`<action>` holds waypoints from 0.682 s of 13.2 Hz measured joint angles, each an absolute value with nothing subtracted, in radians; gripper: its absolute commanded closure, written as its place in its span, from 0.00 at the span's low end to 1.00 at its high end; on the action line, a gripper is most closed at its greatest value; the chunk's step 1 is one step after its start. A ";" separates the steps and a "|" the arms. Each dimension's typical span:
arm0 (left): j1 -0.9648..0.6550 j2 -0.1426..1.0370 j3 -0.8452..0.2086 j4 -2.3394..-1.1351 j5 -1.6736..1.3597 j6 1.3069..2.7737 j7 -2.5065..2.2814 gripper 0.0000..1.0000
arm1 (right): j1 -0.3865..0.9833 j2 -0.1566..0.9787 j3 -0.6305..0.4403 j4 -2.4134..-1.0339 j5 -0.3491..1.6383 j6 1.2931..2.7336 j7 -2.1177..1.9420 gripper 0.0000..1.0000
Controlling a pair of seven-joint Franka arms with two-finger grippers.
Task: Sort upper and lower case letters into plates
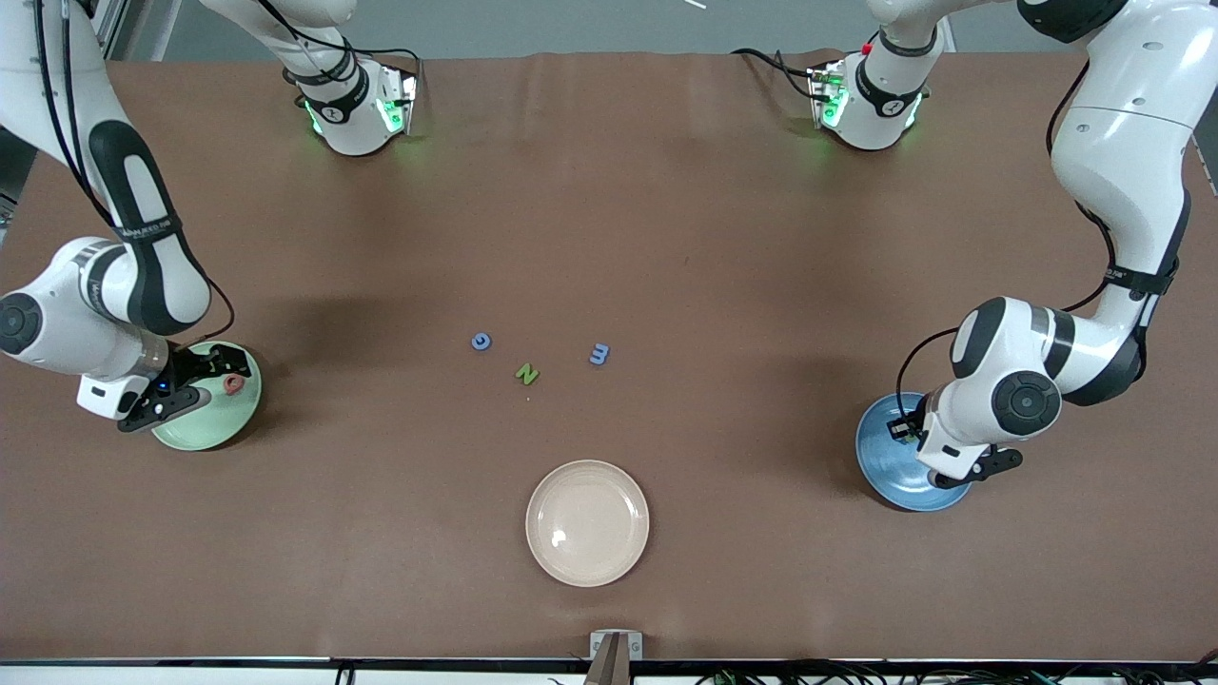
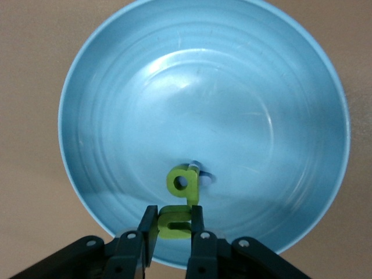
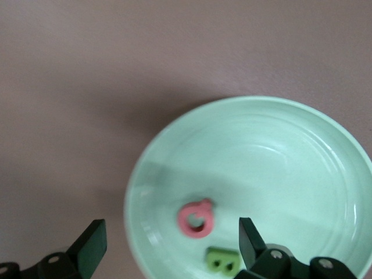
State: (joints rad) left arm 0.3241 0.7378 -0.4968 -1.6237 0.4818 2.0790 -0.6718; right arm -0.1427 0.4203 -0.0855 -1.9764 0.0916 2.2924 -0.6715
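- Currently, the right pincer hangs over the pale green plate at the right arm's end of the surface; its fingers stand wide apart and hold nothing.
- Inside the pale green plate lie a pink letter and, just beside it, a green letter piece; the two are close but apart.
- The left pincer is over the blue plate at the left arm's end of the surface; its fingers are closed on a yellow-green letter, gripping its lower part.
- The yellow-green letter is held flat above the plate's floor; whether it touches the plate cannot be told.
- Three letters lie on the bare surface between the two plates: a blue round letter toward the right arm's end, a green N nearer the front camera, and a blue letter toward the left arm's end. All three are well apart from either plate.
- A cream plate lies nearer the front camera than the three letters, mid-surface.
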 measured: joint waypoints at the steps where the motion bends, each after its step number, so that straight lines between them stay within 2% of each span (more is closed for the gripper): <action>1: 0.324 0.741 -0.497 -1.618 0.482 2.080 -0.672 0.68 | -0.114 0.379 -0.084 -1.972 0.092 2.234 -0.613 0.00; 2: 0.324 0.744 -0.497 -1.615 0.482 2.080 -0.672 0.43 | -0.080 0.338 -0.083 -1.972 0.092 2.184 -0.546 0.00; 3: 0.324 0.748 -0.497 -1.612 0.482 2.081 -0.672 0.24 | -0.043 0.303 -0.082 -1.972 0.092 2.144 -0.470 0.00; 5: 0.324 0.751 -0.497 -1.607 0.482 2.083 -0.673 0.07 | 0.045 0.252 -0.079 -1.973 0.092 2.091 -0.283 0.00; 6: 0.324 0.751 -0.497 -1.604 0.482 2.083 -0.674 0.01 | 0.093 0.239 -0.077 -1.974 0.093 2.075 -0.170 0.00; 9: 0.324 0.751 -0.509 -1.597 0.480 2.082 -0.707 0.01 | 0.281 0.238 -0.074 -1.978 0.095 2.076 0.277 0.00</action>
State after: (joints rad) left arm 0.3245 0.7509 -0.5092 -1.5973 0.4802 2.0818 -0.7071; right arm 0.2811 0.2376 -0.0739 -1.9779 0.0951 2.0762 0.2774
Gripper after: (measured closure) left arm 0.163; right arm 0.000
